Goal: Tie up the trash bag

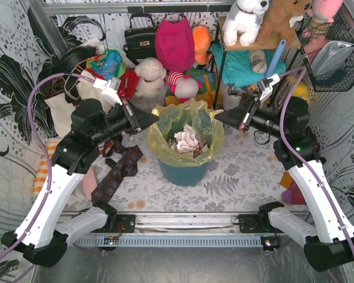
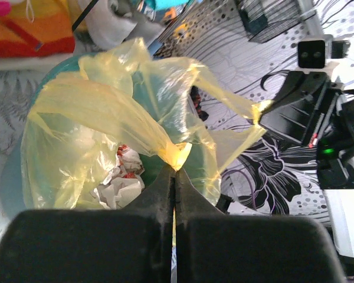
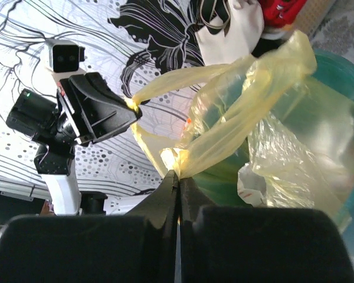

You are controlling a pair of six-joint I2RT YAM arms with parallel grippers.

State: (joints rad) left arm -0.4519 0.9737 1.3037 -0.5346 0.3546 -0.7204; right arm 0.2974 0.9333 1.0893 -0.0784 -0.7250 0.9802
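Top external view: L gripper (image 1: pixel 154 119) & R gripper (image 1: pixel 219 119) each pinch shut on one side of the yellow trash bag (image 1: pixel 209 134), which sits in the teal bin (image 1: pixel 186 172) between them, prob so both flaps can cross for a knot.

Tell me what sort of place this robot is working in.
Probably a staged robot test booth dressed as a cluttered home corner: floral-print sheeting covers the walls, plush toys and a black handbag crowd the back, and a teal bin holding a yellow trash bag stands in the middle.
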